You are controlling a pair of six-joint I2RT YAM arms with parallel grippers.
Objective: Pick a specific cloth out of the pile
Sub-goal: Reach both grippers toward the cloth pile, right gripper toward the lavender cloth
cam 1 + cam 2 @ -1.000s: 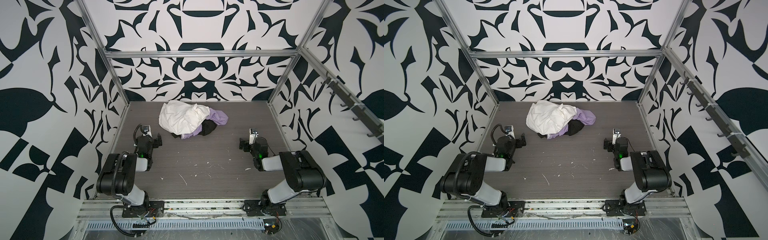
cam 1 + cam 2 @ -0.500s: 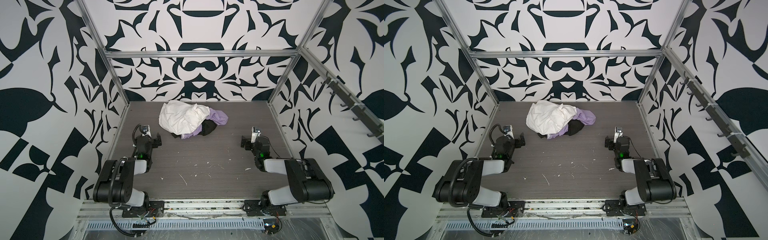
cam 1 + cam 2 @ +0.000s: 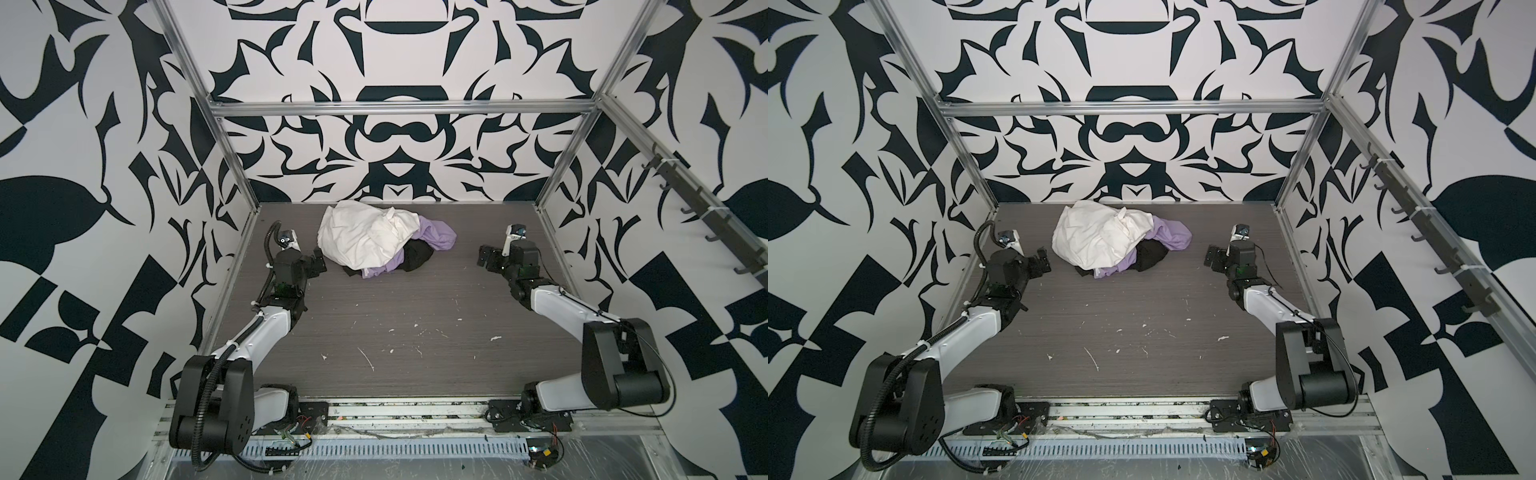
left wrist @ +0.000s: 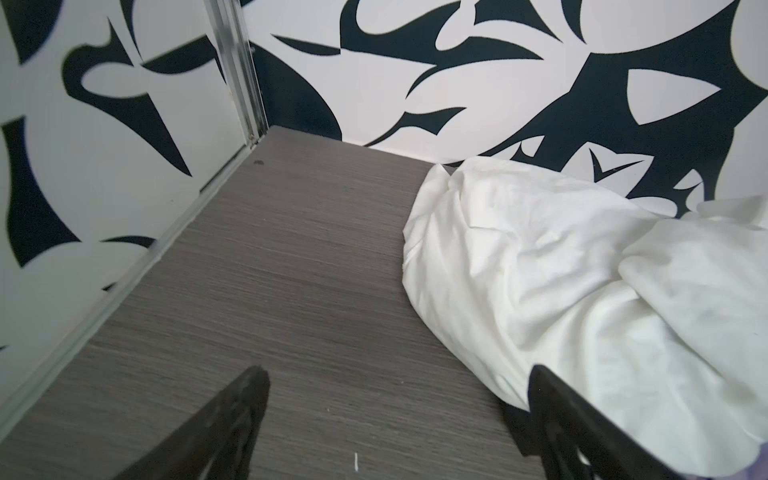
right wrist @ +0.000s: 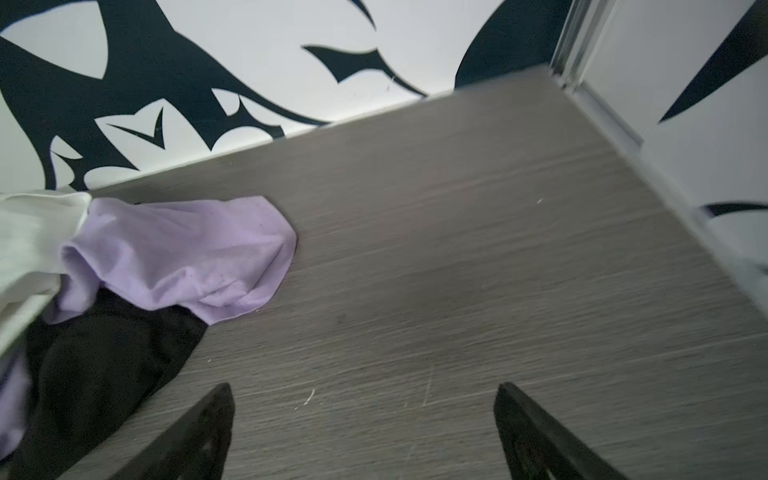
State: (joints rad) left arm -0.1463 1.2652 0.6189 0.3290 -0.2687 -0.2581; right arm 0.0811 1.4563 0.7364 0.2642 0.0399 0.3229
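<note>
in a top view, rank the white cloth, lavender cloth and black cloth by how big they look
1. white cloth, clearly the largest
2. lavender cloth, showing in two patches
3. black cloth, a little less showing
The lavender and black lie partly under the white, so their true sizes stay unsure.

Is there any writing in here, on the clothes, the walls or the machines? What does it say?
No readable text anywhere.
Walls: only abstract black-and-white shapes, no letters.
White cloth, lavender cloth, black cloth: plain, no print or tag showing.
Left arm and right arm: no legible label; any marking is too small to read.
</note>
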